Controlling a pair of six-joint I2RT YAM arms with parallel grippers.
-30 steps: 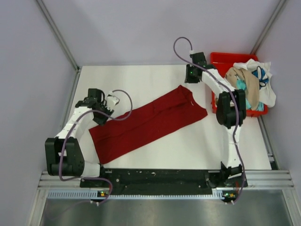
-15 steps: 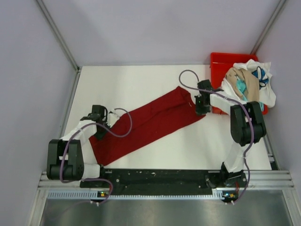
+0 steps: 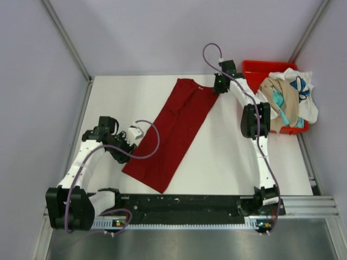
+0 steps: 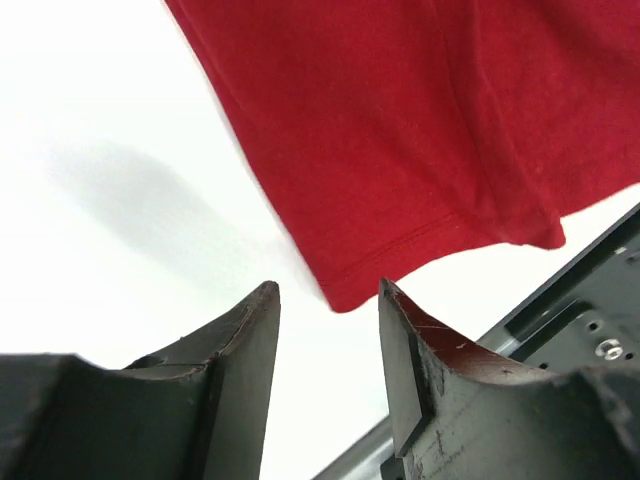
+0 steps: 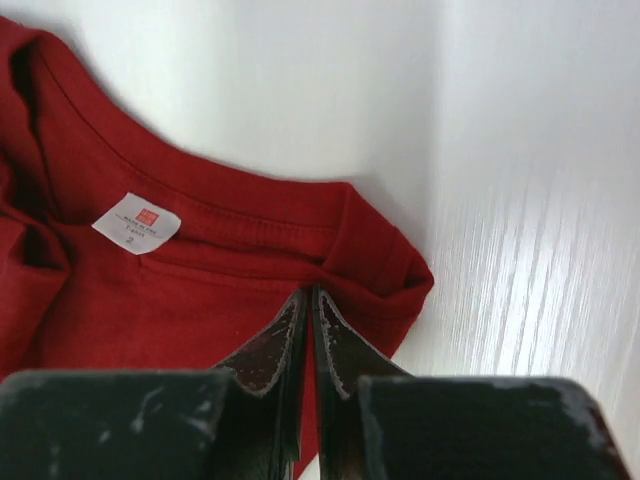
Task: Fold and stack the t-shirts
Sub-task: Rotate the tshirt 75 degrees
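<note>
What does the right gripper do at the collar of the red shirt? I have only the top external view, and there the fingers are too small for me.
Observer: In the right wrist view, the right gripper is shut on the red t-shirt, pinching a fold of cloth at the shoulder beside the collar.
Operator: And the other arm, does it hold cloth too?
Observer: No. The left wrist view shows the left gripper open; the hem corner shows just beyond the gap and is not pinched.
Operator: Which side of the shirt faces up at the neck?
Observer: The inside of the back collar shows, with a white label in plain sight.
</note>
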